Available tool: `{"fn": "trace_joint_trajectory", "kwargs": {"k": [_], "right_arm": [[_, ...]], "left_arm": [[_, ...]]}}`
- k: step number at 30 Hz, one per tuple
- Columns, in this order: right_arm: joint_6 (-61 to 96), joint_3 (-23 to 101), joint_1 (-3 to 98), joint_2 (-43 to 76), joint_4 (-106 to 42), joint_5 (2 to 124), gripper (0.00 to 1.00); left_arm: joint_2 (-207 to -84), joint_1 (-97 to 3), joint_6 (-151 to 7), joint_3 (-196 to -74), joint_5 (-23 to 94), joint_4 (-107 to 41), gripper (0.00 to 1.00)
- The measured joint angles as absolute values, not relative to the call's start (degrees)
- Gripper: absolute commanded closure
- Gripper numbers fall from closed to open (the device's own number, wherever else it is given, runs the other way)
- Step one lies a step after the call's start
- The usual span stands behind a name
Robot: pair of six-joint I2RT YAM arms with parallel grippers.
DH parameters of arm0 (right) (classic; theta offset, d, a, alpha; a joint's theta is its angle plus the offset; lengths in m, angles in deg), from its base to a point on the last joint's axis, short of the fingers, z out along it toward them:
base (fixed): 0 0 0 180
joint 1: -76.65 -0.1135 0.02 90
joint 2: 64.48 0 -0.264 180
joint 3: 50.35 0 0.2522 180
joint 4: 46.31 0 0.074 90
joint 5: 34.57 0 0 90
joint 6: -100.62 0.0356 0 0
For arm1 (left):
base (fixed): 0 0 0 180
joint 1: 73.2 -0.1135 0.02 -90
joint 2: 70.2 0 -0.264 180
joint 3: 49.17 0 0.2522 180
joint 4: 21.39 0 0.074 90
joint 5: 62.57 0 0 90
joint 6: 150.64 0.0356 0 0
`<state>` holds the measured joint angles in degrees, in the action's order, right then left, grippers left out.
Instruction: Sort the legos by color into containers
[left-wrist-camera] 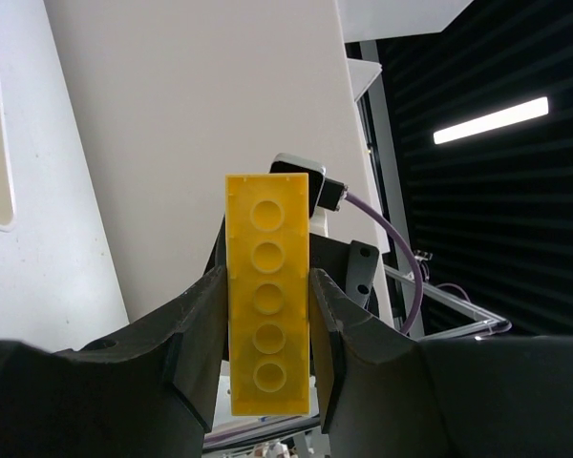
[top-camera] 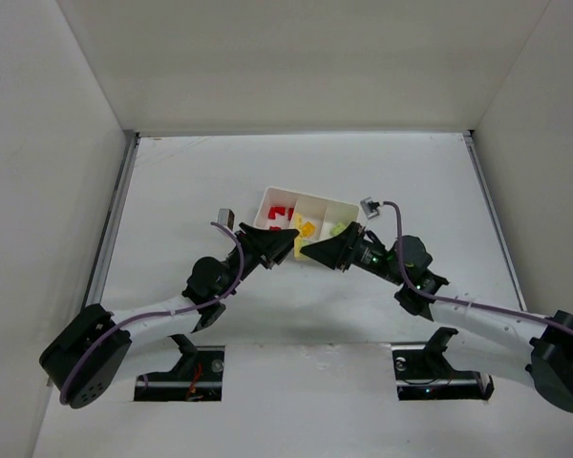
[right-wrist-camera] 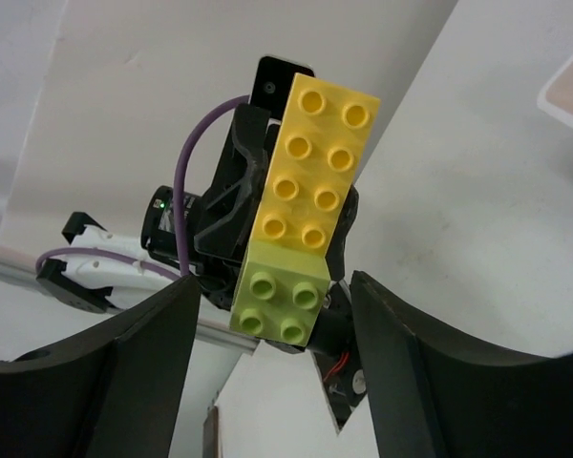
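My left gripper (left-wrist-camera: 267,282) is shut on a long yellow lego (left-wrist-camera: 267,286), which stands on end between its fingers with its hollow underside facing that camera. In the right wrist view the same yellow lego (right-wrist-camera: 315,167) shows its studs, with a yellow-green lego (right-wrist-camera: 279,296) joined to its lower end. My right gripper (right-wrist-camera: 272,286) is open, one finger on each side of the green piece with a gap both sides. From above, both grippers (top-camera: 285,246) (top-camera: 310,252) meet tip to tip just in front of the white tray (top-camera: 310,196), whose containers hold red legos (top-camera: 282,217), yellow pieces and green legos (top-camera: 339,229).
White walls close the table in at the back and on both sides. A metal rail (top-camera: 115,219) runs along the left table edge and another along the right. Both arm bases sit at the near edge.
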<state>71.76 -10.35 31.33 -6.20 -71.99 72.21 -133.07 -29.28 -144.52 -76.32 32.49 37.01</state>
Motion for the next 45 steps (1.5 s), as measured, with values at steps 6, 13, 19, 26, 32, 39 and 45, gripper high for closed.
{"fn": "trace_joint_trajectory", "kwargs": {"k": [6,13,19,26,32,39,45], "right_arm": [[71.6,-9.8,31.3,-4.7,-71.9,72.3,0.51],[72.4,-9.7,31.7,-4.8,-71.6,72.2,0.63],[72.4,-9.8,32.3,-5.8,-70.6,73.0,0.63],[72.1,-10.5,36.7,-8.1,-70.3,73.4,0.63],[70.9,-11.1,40.8,-10.0,-68.7,73.7,0.63],[60.6,-9.0,44.5,-9.9,-54.0,61.5,0.62],[50.1,-0.5,40.5,-3.2,-44.8,46.1,0.61]], "left_arm": [[-133.1,-29.1,-143.9,-76.3,32.3,37.0,0.86],[-133.0,-29.3,-143.0,-76.2,32.2,37.4,0.87],[-132.2,-29.7,-143.0,-75.5,33.2,37.5,0.87],[-129.2,-31.3,-143.2,-73.7,33.0,35.5,0.87],[-127.0,-32.6,-142.9,-73.7,33.3,33.4,0.87],[-126.7,-33.1,-139.7,-75.4,33.7,28.2,0.87],[-127.3,-32.8,-133.1,-81.1,33.8,21.6,0.87]]}}
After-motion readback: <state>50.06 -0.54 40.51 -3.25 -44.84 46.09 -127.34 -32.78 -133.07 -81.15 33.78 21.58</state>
